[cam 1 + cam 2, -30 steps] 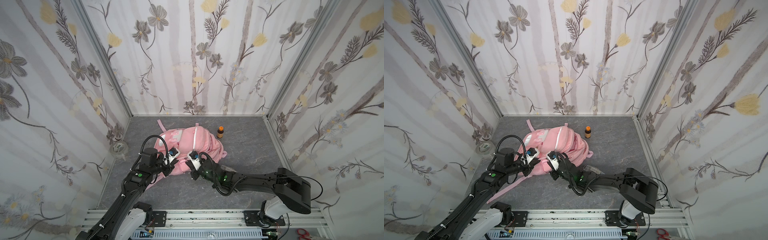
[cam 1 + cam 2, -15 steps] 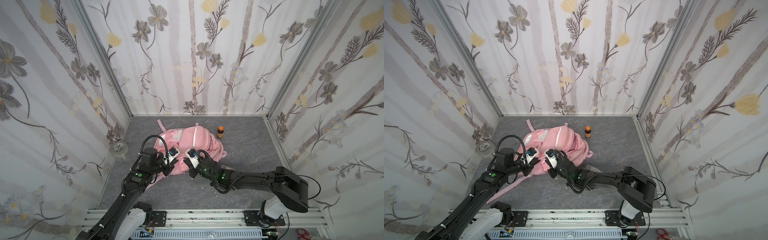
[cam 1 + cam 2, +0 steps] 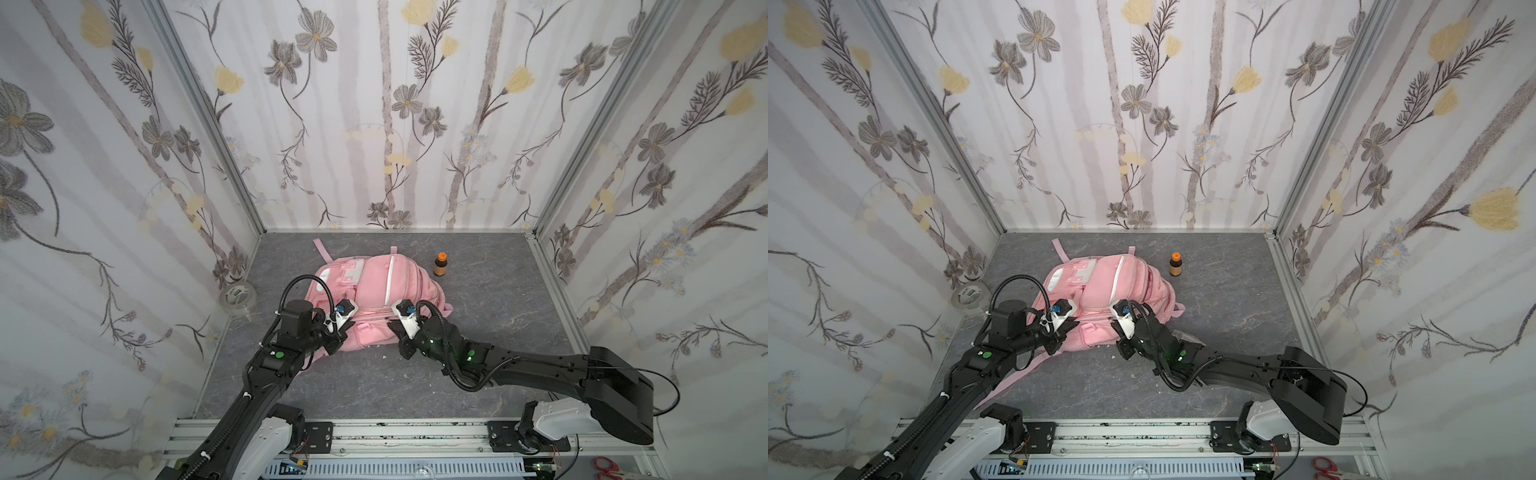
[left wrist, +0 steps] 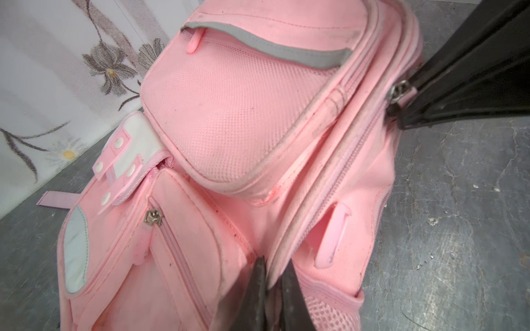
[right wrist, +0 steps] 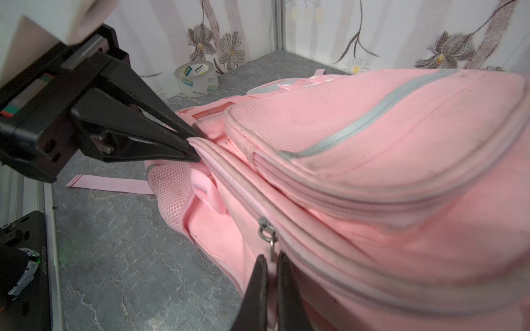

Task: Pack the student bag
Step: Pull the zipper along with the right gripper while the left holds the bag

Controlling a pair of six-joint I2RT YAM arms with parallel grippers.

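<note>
The student bag, a pink backpack, lies flat on the grey floor in both top views. My left gripper is shut on a piped seam of the bag beside a zipper line, seen close up in the left wrist view. My right gripper is shut on the tab hanging from a metal zipper slider on the bag's near side. Each wrist view also shows the other gripper: the left gripper and the right gripper.
A roll of clear tape stands by the left wall. A small brown bottle with an orange cap stands right of the bag. A loose pink strap trails on the floor. Flowered walls close three sides.
The right gripper's jaws have closed the last bit onto the zipper tab. The left gripper and the bag have stayed where they were.
</note>
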